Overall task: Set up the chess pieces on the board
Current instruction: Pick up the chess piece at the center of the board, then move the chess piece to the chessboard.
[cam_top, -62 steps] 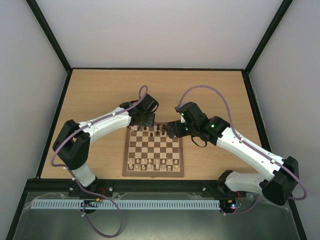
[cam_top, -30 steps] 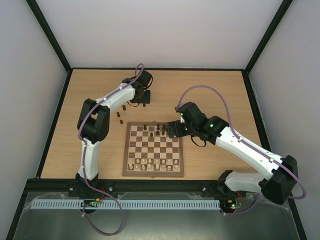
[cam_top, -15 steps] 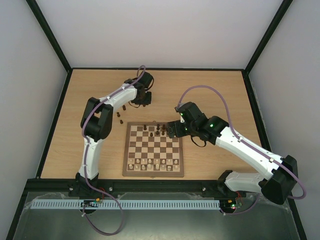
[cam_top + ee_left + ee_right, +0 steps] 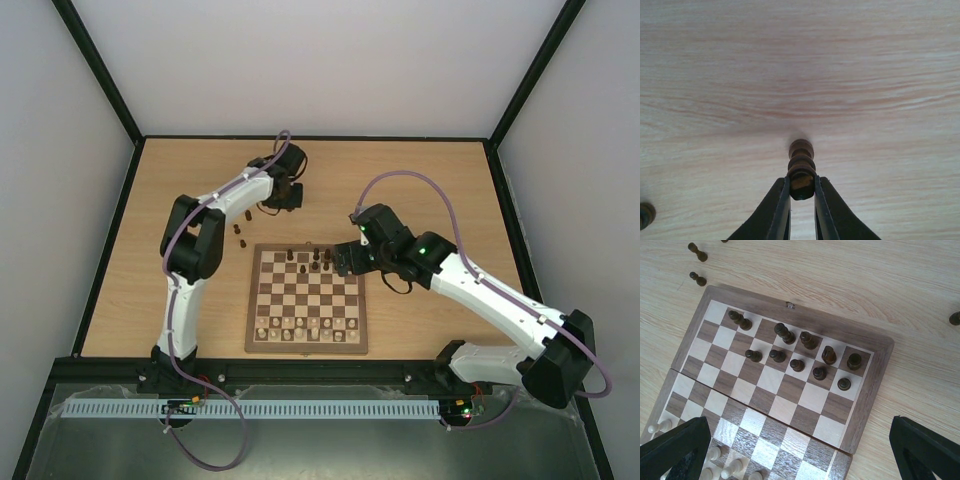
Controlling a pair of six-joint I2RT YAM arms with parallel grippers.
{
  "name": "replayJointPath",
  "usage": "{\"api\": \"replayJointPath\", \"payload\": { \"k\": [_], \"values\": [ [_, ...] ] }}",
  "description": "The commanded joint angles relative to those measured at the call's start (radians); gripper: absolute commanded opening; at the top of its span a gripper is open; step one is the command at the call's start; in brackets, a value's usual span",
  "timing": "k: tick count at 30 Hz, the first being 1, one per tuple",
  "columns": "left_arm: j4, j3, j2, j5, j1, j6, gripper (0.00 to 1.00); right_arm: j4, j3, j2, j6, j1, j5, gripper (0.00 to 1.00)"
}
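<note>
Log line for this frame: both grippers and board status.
left gripper: shut on dark chess piece, off board | right gripper: open over board | setup: incomplete

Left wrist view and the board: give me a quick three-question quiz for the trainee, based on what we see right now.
1. True or false: the left fingers are shut on a dark chess piece out over the bare table, off the board.
2. Pick one. The right fingers are: A) shut on a pawn; B) open and empty; C) clamped on the board's frame.
3. Fill in: seen from the arm bases, the pale pieces stand along the board's ____ edge.

Key: 1 true; 2 B; 3 near.
</note>
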Motion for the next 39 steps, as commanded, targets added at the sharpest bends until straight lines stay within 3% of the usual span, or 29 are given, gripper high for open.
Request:
{"api": "replayJointPath", "payload": {
  "k": [1, 5, 14, 28, 39],
  "values": [
    [-0.004, -0.057, -0.090, -0.012, 0.003, -0.002, 0.07, -0.021, -0.006, 0.018, -0.007, -0.003, 0.010, 0.99],
    [0.015, -0.144, -0.201, -0.020, -0.006, -0.011, 0.06, -0.023, 0.010, 0.038, -0.009, -0.003, 0.003, 0.93],
    [0.073, -0.405, -0.527, -0.015, -0.071, -0.050, 0.06, -0.030, 0.131, 0.176, -0.024, -0.002, -0.034, 0.63],
    [0.029, -0.590, -0.949, -0.044, -0.132, -0.084, 0.07, -0.094, 0.347, 0.506, -0.049, 0.005, -0.058, 0.45],
    [0.009, -0.681, -1.089, -0.056, -0.138, -0.087, 0.08, -0.145, 0.455, 0.661, -0.038, 0.023, 0.010, 0.36]
  ]
}}
